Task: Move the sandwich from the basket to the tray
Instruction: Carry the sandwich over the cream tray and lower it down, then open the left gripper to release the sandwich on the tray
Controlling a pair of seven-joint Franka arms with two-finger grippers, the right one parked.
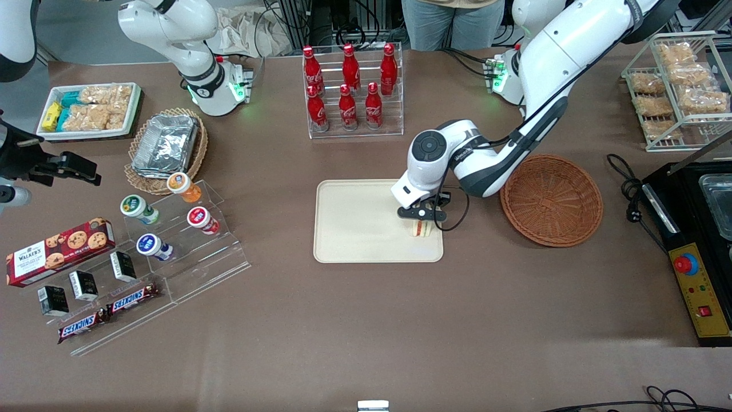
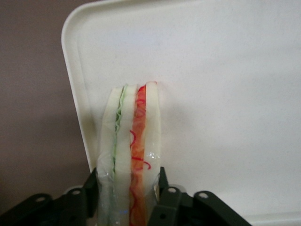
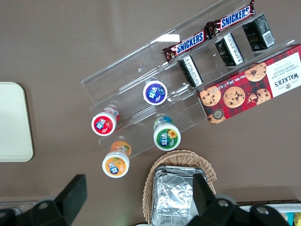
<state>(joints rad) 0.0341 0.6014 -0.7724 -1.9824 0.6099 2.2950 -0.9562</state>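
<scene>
While the table (image 1: 366, 320) carries the cream tray (image 1: 354, 229) and the bare wicker basket (image 1: 552, 200) beside it, the gripper (image 1: 422, 219) above the tray's basket-side edge clamps the sandwich (image 2: 131, 146), standing on edge on the tray.

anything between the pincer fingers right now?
Yes: the sandwich stands on edge between the pincer fingers, over the tray near its rim. Clearest in the left wrist view.

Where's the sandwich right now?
The sandwich stands on edge on the tray, near the tray's edge closest to the basket, with the gripper shut on it.
</scene>
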